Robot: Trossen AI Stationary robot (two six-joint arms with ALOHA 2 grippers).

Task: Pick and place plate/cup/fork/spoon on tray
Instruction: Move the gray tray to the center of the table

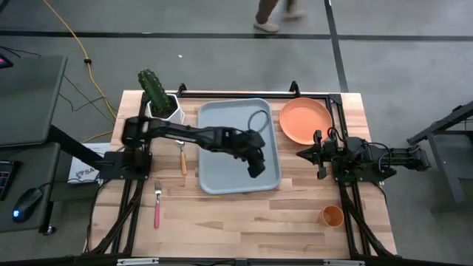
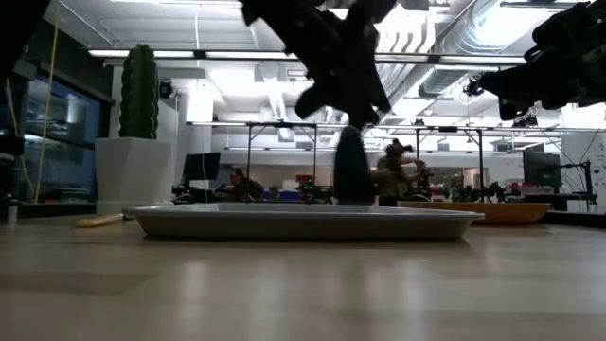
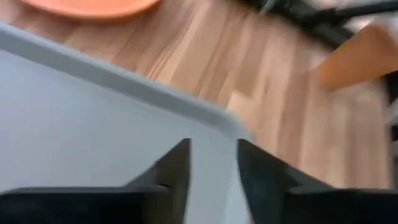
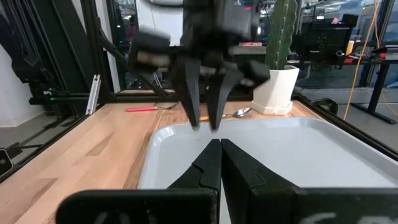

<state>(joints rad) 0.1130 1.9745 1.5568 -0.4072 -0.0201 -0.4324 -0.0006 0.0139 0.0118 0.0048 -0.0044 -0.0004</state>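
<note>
Over on the left side of the pale wooden table (image 1: 244, 222), the fork (image 1: 157, 203) is lying flat on the planks, its slim pink handle pointing toward the near edge and its silver tines toward the far one. Just beyond it the spoon (image 1: 182, 159) is resting beside the tray's left rim, yellow-orange handle and small metal bowl. Behind that, a ribbed green cactus (image 1: 154, 89) is standing in a faceted white pot (image 1: 164, 108).

The tray (image 1: 222, 122), a smooth blue-grey rectangle with rounded corners and a low raised rim, is sitting mid-table with nothing lying in it. The left arm is reaching across it, and the left gripper (image 1: 256, 168) is hanging over the tray's near right corner, its two dark wedge-shaped fingers (image 3: 174, 171) slightly parted and gripping nothing.

To the right of the tray, at the far side, the plate (image 1: 304, 120) is lying on the wood, round, shallow and plain orange. The right gripper (image 1: 304, 154) is hovering just nearer than the plate, pointing toward the tray, its tapered black fingers (image 4: 208, 165) pressed together with nothing between them. Well apart, by the near right corner, the cup (image 1: 332, 216) is standing upright, a small orange tumbler.
</note>
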